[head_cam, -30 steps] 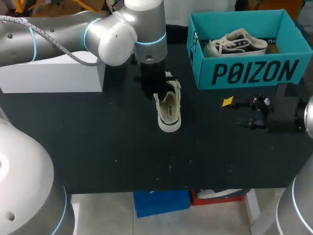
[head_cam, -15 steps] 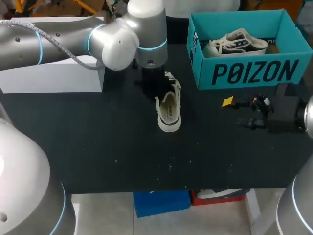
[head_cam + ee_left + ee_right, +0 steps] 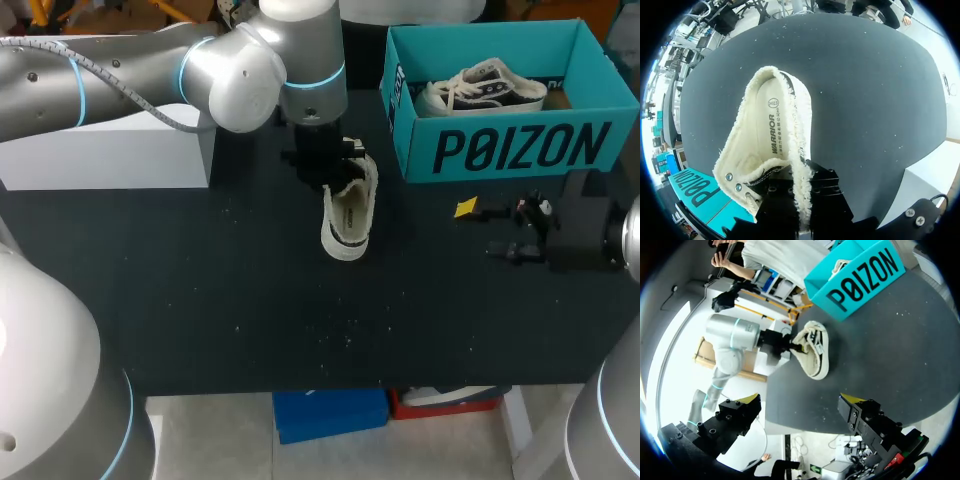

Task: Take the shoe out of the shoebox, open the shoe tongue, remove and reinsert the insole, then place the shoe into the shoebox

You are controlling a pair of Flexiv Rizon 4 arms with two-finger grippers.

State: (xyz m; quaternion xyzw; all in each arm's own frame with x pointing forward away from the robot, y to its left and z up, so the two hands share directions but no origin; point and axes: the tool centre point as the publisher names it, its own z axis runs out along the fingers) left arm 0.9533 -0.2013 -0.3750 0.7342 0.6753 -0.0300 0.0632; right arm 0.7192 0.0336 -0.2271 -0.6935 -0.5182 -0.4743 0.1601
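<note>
While the left gripper (image 3: 799,200) pinches the shoe (image 3: 347,215) by its frayed collar, it rests tilted beside the shoebox (image 3: 520,150), heel pointing away from those fingers; the right gripper (image 3: 802,401) hangs wide open, farther off.

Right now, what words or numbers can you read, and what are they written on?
"POIZON": big dark letters on the front wall of the blue box.
"WARRIOR": printed along the insole inside the white shoe on the table.
Round stamp on the insole, just past that word: too small to read.
The other shoe, in the box: no print that can be read.
</note>
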